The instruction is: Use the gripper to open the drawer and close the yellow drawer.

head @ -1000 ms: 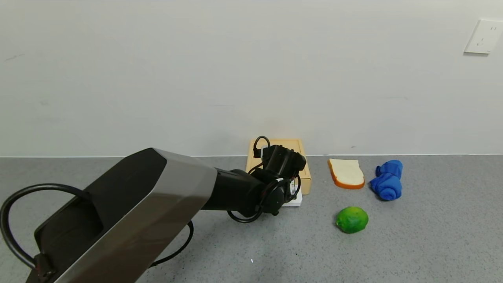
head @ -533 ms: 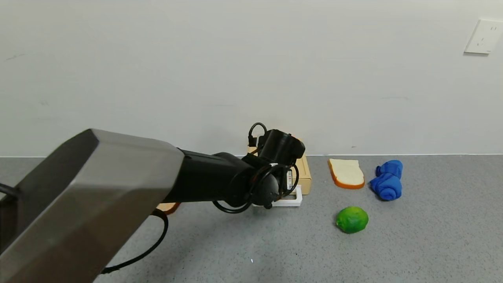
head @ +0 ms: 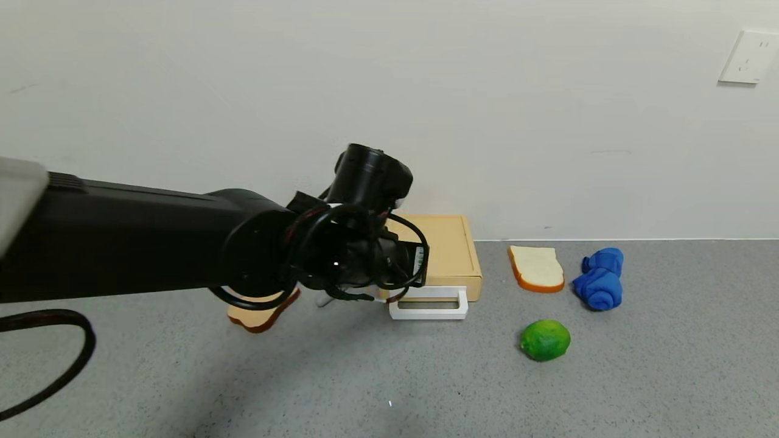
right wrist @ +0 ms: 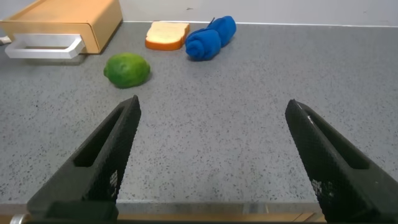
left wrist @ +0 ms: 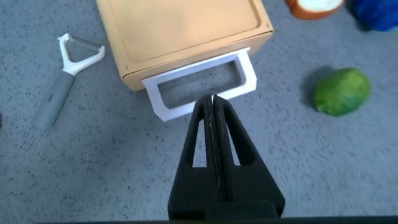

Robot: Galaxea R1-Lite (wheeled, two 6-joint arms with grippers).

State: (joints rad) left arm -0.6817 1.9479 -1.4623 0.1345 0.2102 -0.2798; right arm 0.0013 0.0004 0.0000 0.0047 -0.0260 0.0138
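left gripper (left wrist: 212,102): fingers pressed together, holding nothing — tip hangs above the white handle (left wrist: 200,85), apart from it
left arm (head: 152,243): reaches across the head view, wrist over the counter just left of the box
drawer (head: 444,252): pushed into the flat tan box, handle sticking out at the front; box sits against the wall
right gripper (right wrist: 208,158): fingers spread wide, empty, high over the counter (right wrist: 249,124), well apart from the box
peeler (left wrist: 65,78): on the counter beside the box
lime (head: 545,340): in front and right of the box
bread slice (head: 536,267): right of the box — blue cloth (head: 600,278) just beside it
second bread slice (head: 263,307): partly hidden under the left arm
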